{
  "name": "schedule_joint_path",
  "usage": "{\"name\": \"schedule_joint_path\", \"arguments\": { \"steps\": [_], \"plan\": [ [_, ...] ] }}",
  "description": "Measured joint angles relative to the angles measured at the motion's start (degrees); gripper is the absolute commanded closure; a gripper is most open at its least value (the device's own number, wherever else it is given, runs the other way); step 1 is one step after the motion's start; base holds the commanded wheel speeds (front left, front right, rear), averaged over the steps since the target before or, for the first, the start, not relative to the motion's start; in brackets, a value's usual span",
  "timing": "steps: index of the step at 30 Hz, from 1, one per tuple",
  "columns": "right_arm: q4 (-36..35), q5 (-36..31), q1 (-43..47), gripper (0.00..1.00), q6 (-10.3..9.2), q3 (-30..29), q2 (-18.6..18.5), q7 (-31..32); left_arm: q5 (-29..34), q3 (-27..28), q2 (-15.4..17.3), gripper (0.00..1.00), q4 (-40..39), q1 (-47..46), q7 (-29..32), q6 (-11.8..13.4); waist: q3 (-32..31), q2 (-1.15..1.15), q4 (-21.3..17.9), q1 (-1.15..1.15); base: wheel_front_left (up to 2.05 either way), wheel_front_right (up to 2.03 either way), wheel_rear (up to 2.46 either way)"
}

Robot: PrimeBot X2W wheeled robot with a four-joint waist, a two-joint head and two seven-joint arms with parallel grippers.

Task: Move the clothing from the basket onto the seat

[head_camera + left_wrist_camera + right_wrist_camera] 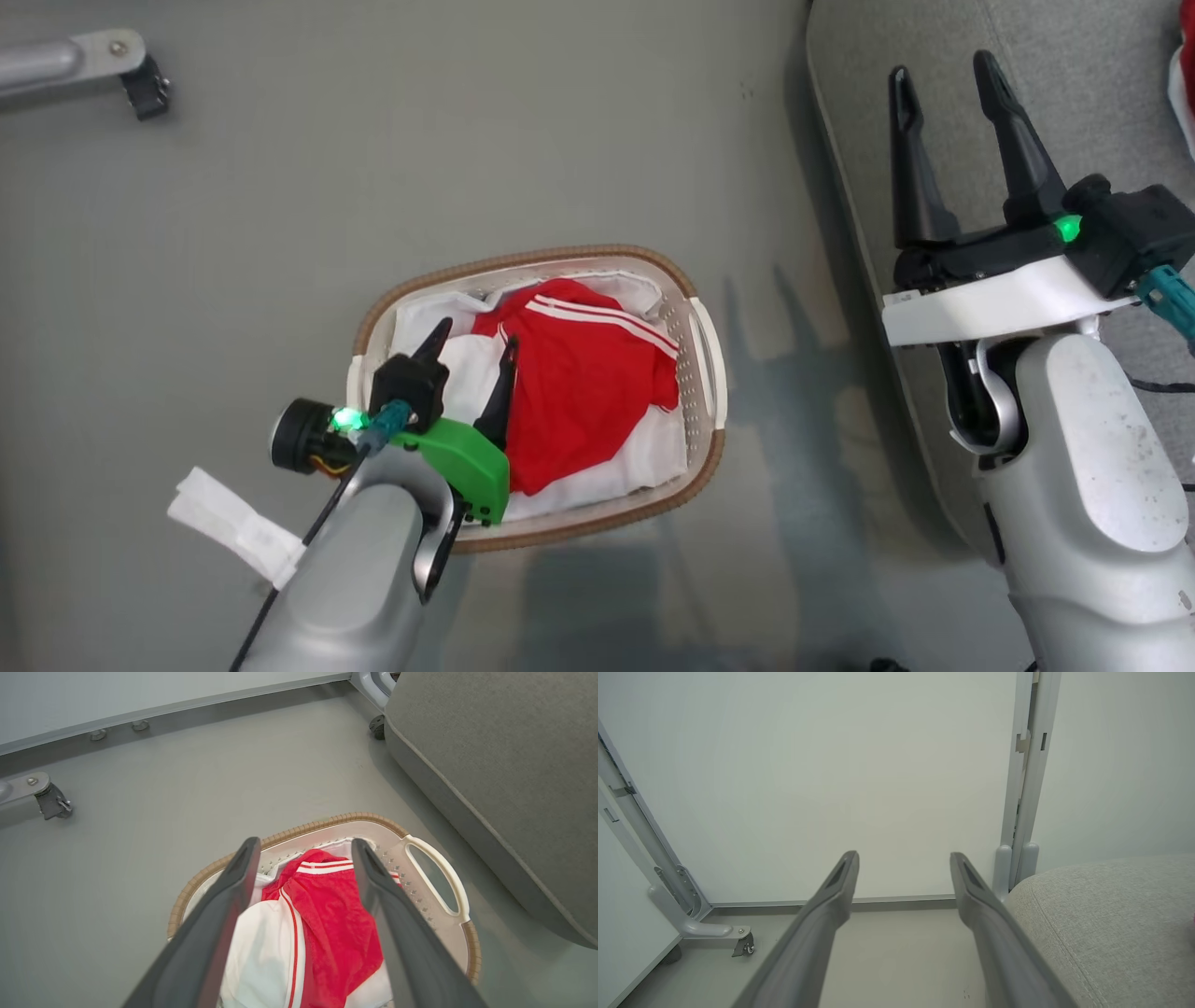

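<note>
Grey-green floor (467, 140), smooth, slight sheen, soft shadows near. Far side: plain pale wall panels (831, 765) w/ grey strip (784, 902) along bottom, upright metal post (1024, 765) btwn panels on right. Far left: metal frame foot (56, 61) on small black caster (147, 89). Light even.

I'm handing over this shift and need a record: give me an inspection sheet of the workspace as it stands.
Surface: smooth grey floor.
Job's things: bright-red white-striped garment lying in oval white perforated basket with brown woven rim; second red-and-white piece on light grey upholstered seat.
Clutter: white folded strip beside left forearm.
Tools: left tool open over the garment, empty; right tool open over the seat, empty.
Cables: left wrist's teal-plugged lead; right wrist's teal-plugged lead.
Surroundings: castor-footed metal leg; pale wall panels.
</note>
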Motion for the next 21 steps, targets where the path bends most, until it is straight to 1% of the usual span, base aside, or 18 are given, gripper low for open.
{"name": "schedule_joint_path", "arguments": {
  "steps": [5,11,16,18,21],
  "plan": [
    [-1.7,0.2,-2.3,0.00,0.00,0.3,0.0,0.0,-0.5,-2.8,0.0,0.00,5.6,-7.1,0.0,0.1,5.9,0.00,-1.6,0.00,0.00,0.00,0.00],
    [-2.8,0.1,-4.2,0.00,0.00,0.3,0.4,0.0,-1.7,-6.3,0.0,0.00,13.0,-13.7,0.0,1.0,12.3,0.00,-3.6,0.01,0.00,0.00,0.00],
    [-3.3,0.0,-4.7,0.00,0.00,0.6,0.7,0.0,-3.9,-9.5,0.0,0.00,19.1,-17.6,0.6,2.9,16.8,0.00,-5.3,0.01,0.00,0.00,0.00],
    [-3.6,0.0,-5.1,0.00,0.00,0.5,0.9,0.0,-5.0,-10.7,0.0,0.00,20.5,-19.1,2.1,3.7,18.5,0.00,-6.1,0.01,0.00,0.00,0.00],
    [-4.2,0.0,-5.3,0.00,0.00,-0.4,1.0,0.0,-5.9,-12.8,0.0,0.00,22.3,-21.2,4.1,5.7,20.8,0.00,-7.1,0.02,0.00,0.00,0.00]
  ]
}}
